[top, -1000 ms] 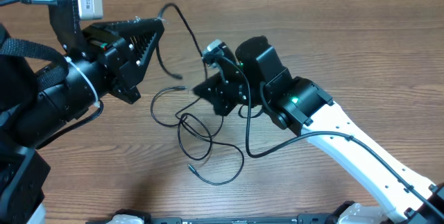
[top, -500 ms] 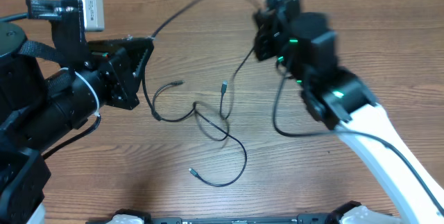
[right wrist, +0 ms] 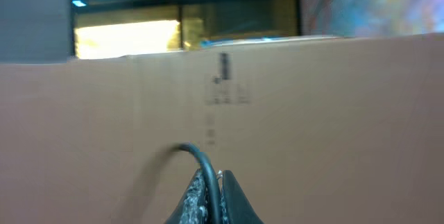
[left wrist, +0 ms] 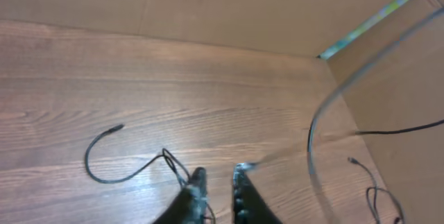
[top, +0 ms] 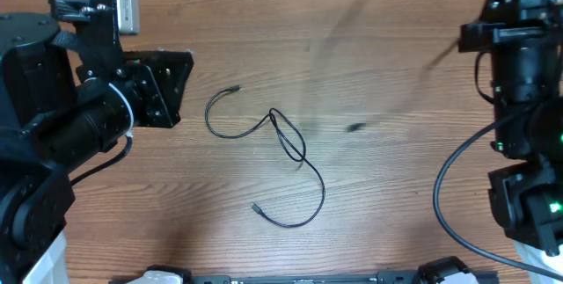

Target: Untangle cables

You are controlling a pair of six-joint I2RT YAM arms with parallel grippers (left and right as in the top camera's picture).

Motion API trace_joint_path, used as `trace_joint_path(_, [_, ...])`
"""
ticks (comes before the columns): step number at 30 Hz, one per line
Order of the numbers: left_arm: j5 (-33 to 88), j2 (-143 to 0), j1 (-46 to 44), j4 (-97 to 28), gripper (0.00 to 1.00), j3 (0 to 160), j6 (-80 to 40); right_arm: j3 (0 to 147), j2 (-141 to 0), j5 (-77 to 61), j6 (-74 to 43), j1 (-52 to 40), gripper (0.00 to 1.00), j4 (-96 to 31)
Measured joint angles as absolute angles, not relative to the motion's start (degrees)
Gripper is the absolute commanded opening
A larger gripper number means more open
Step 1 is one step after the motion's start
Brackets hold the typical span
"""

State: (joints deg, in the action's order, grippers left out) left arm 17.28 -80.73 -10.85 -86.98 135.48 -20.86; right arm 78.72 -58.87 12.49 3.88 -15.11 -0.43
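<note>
No readable text (cardboard print [right wrist: 222, 78] too blurred).

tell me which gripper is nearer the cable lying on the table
Left. The left gripper sits just left of the cable; the right gripper is far right, pinching a second cable.

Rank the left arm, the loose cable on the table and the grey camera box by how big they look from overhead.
Left arm, largest.
Loose cable, next by spread, though thin.
Camera box, smallest.
</note>
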Motion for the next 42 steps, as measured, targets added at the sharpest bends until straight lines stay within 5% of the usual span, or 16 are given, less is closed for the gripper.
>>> trace_joint_path(7, [17.10,-81.67,-10.85,-91.09,0.22,135.48,-19.88,78.74,-61.95,13.37,4.54,-5.43,0.04,-6.33])
trace_joint_path(16, [17.21,-81.78,-10.85,-95.31,0.22,135.48,-18.17,78.74,-74.74,11.70,4.54,18.15,0.04,-8.69])
trace_joint_path(33, [19.57,-81.78,-10.85,-96.68,0.24,135.48,-18.31,78.74,-94.43,-1.78,8.49,51.16,0.05,-1.98])
trace_joint_path(34, [19.77,-81.78,-10.85,-96.68,0.23,135.48,-18.52,78.74,-95.22,-0.78,7.57,53.08,0.18,-1.87])
trace_joint_path(35, [20.03,-81.78,-10.85,-96.68,0.24,135.48,-18.65,78.74,-95.90,0.38,6.39,54.65,0.66,-1.78])
trace_joint_path(36, [20.40,-81.80,-10.85,-96.68,0.24,135.48,-18.76,78.74,-96.42,1.28,5.15,56.21,1.00,-1.56])
trace_joint_path(42, [22.37,-82.35,-10.85,-96.68,0.24,135.48,-19.20,78.74,-96.97,1.58,0.38,59.40,1.00,-0.56])
